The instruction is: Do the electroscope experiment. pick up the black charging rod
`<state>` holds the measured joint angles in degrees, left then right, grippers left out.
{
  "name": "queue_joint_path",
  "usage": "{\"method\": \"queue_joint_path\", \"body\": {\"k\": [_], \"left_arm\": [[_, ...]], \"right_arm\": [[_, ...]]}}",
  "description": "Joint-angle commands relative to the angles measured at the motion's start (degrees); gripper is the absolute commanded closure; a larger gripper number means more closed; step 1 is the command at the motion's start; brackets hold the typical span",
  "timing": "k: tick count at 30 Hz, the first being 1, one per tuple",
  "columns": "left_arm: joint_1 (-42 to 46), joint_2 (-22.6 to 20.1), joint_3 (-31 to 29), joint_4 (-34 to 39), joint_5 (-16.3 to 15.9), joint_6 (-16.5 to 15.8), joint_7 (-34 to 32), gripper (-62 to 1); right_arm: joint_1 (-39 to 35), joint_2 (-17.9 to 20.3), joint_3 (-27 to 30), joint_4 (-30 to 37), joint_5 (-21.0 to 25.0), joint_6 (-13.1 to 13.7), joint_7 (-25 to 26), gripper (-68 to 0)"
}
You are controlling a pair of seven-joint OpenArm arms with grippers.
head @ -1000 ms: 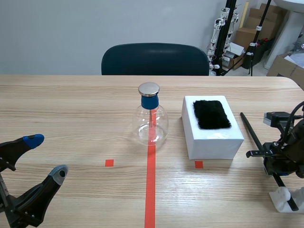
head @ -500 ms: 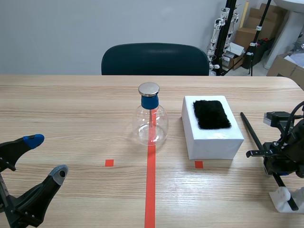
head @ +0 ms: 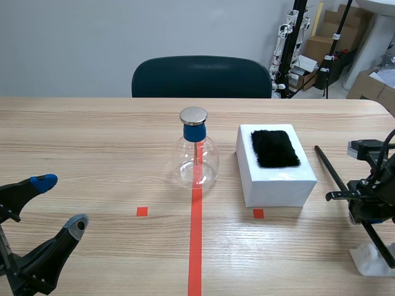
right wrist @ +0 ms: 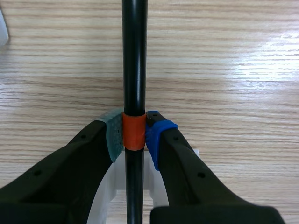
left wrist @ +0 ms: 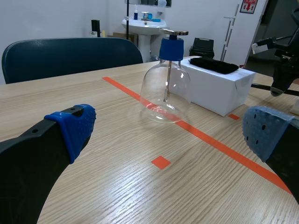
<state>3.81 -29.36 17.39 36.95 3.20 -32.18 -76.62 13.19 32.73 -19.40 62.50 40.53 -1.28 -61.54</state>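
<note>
Clamping black rod (right wrist: pixel 134 56) at orange band (right wrist: pixel 134 132) — right hand (right wrist: pixel 134 136)

I see the electroscope flask (head: pixel 197 157) at the middle of the surface (head: pixel 92 142), with the box (head: pixel 278 185) just right of it and the fur pad (head: pixel 275 148) on the box. Right of the box, the charging rod (head: pixel 325 163) lies between the fingers (right wrist: pixel 159 135) of my right gripper (right wrist: pixel 134 133), over the stand (head: pixel 369 259). A chair (head: pixel 200 77) stands behind the surface.

Wooden table (head: pixel 92 142): flask (head: pixel 196 159), white box (head: pixel 274 179), white stand (head: pixel 370 259).
</note>
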Motion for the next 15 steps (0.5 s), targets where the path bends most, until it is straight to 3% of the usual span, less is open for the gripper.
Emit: {"method": "queue_joint_path", "body": {"k": [1, 8, 15], "left_arm": [[-0.17, -0.07, -0.37, 0.44, -0.59, -0.17, -0.98, -62.3], [-0.17, -0.07, -0.37, 0.44, -0.59, -0.17, -0.98, -62.3], [-0.17, -0.07, -0.37, 0.44, -0.59, -0.17, -0.98, -62.3]], "right_arm": [[-0.46, 1.09, 1.97, 2.08, -0.2, -0.22, 0.15, 0.0], [-4.9, 2.1, 6.93, 9.46, -2.05, -0.2, -1.55, 0.0], [-13.57, 2.34, 14.08, 23.28, -8.04, -0.2, -3.54, 0.0]]}}
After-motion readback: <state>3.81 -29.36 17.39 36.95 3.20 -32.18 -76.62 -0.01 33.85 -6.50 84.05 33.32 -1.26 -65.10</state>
